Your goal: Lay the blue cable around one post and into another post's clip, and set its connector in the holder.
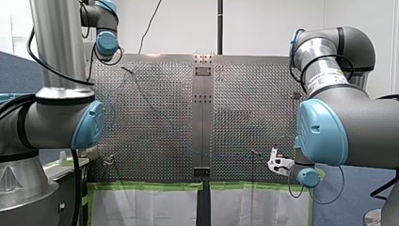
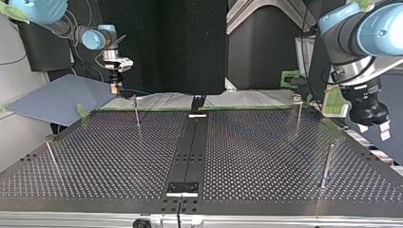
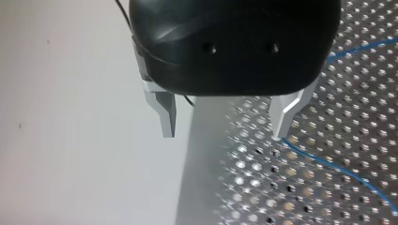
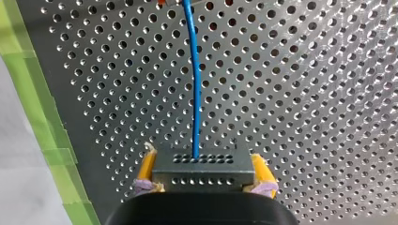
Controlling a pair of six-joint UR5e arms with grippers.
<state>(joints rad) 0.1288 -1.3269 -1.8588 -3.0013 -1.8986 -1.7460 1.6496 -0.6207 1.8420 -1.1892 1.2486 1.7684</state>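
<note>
- Right wrist view: my right hand (image 4: 204,165) has its yellow pads (image 4: 147,165) closed on the two sides of a dark block connector (image 4: 202,171).
- The blue cable (image 4: 195,93) leaves the top face of the connector. It runs straight ahead of the hand, above the perforated tabletop (image 4: 305,93).
- A green tape (image 4: 33,93) strip runs along the tabletop edge, beside the hand.
- Left wrist view: my left hand (image 3: 224,133) has a black body and metal fingers (image 3: 166,115). The fingers are spread wide with nothing between them.
- This hand hangs over the tabletop edge. A stretch of the blue cable lies on the holes beside and ahead of one finger.
- Top view: my right hand (image 2: 114,88) points down at the far edge, at the view's left, by a blue sheet (image 2: 57,97).
- My left hand (image 2: 375,128) hangs off the side edge, at the view's right and clear of the plate.
- Four thin posts stand upright and well apart: far left post (image 2: 137,111), far right post (image 2: 298,114), near right post (image 2: 327,166) and near left post (image 2: 52,159).
- A dark centre strip (image 2: 190,147) divides the plate.
- No post shows the cable around it from here, and I cannot tell which fitting is the holder.
- Front view: my right arm is folded low, with its hand (image 1: 277,162) at the near right corner.
</note>
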